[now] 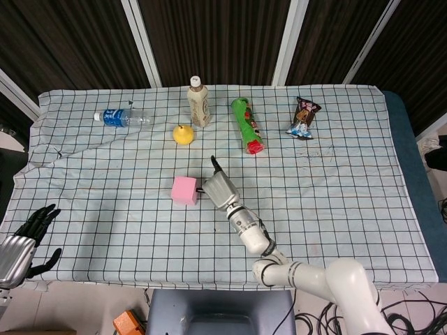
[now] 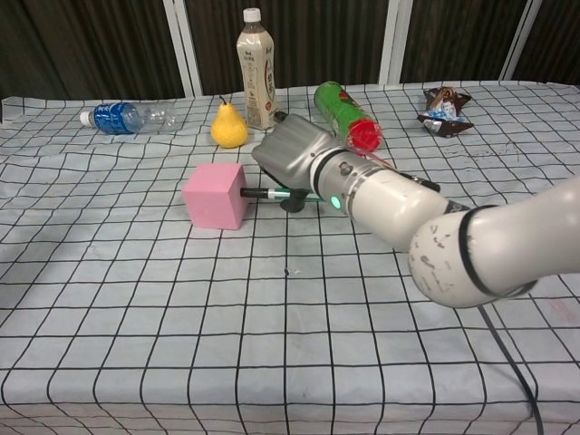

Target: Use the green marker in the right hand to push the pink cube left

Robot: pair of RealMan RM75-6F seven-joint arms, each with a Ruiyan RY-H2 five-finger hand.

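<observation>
The pink cube (image 1: pixel 184 190) (image 2: pixel 214 195) sits on the checked cloth left of centre, slightly turned. My right hand (image 1: pixel 220 190) (image 2: pixel 294 156) is just right of it and grips the green marker (image 2: pixel 279 193), which lies level with its dark tip touching the cube's right face. In the head view the marker is mostly hidden by the hand. My left hand (image 1: pixel 24 241) hangs off the table's front left corner, fingers spread, holding nothing.
At the back stand a tea bottle (image 1: pixel 199 102) (image 2: pixel 257 70), a yellow pear (image 1: pixel 184 134) (image 2: pixel 228 125), a lying green chip can (image 1: pixel 248 125) (image 2: pixel 347 115), a lying water bottle (image 1: pixel 121 117) (image 2: pixel 124 117) and a snack bag (image 1: pixel 304 117) (image 2: pixel 445 100).
</observation>
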